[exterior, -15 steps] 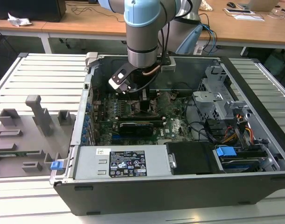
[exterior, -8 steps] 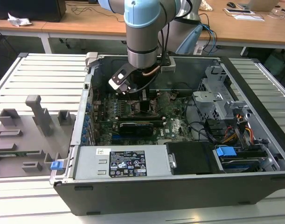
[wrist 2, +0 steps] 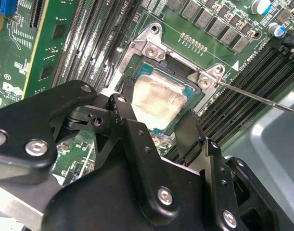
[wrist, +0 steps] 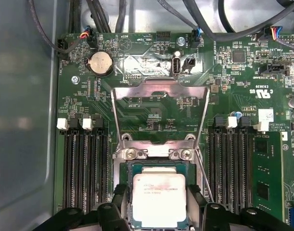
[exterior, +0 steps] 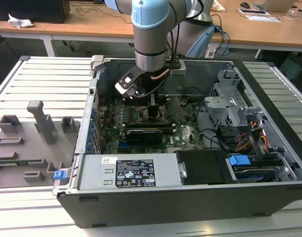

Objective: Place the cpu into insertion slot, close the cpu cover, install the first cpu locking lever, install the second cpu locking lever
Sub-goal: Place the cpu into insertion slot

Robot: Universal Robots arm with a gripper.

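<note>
Robotics lab — open computer case [exterior: 155,205] on slatted metal bench [exterior: 47,79]; wooden desks [exterior: 91,24] behind

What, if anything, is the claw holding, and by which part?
Nothing: the claw straddles two opposite edges of the cpu, which lies in the insertion slot, but the claw is open.
</note>
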